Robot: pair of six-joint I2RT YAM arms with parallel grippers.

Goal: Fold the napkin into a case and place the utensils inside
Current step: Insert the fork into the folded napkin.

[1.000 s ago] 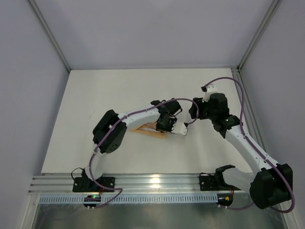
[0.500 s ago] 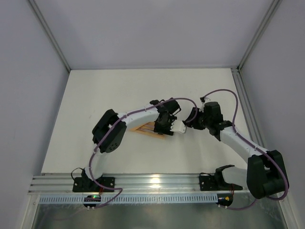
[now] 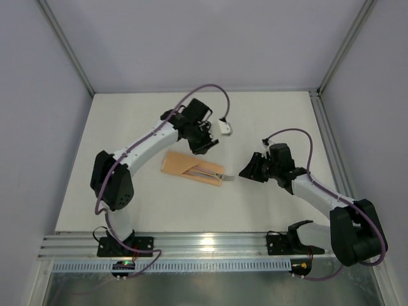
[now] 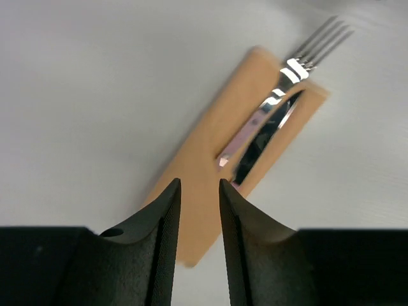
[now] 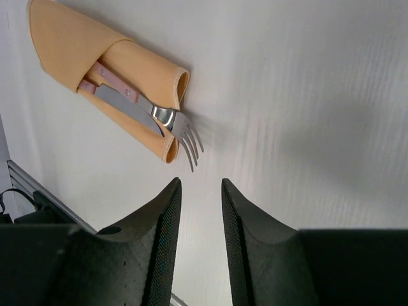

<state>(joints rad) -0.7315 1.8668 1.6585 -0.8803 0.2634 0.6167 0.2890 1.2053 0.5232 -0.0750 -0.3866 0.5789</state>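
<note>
The peach-orange napkin lies folded as a narrow flat case (image 3: 189, 166) mid-table. The utensils sit inside it: the knife (image 5: 124, 102) and the fork (image 5: 185, 137), whose tines stick out of the case's open right end (image 3: 227, 178). My left gripper (image 3: 222, 126) hovers raised behind the case, open by a narrow gap with nothing between its fingers; in its wrist view (image 4: 199, 185) the case (image 4: 210, 146) lies below. My right gripper (image 3: 245, 171) sits low just right of the fork tines, open and empty (image 5: 201, 183), with the case (image 5: 95, 44) ahead of it.
A white tabletop (image 3: 127, 127) with grey walls on three sides. An aluminium rail (image 3: 204, 242) carrying the arm bases runs along the near edge. Purple cables loop over both arms.
My left arm has lifted off the case and swung back and to the left, leaving the case uncovered. My right gripper has come nearer and lower, its jaws narrowing.
</note>
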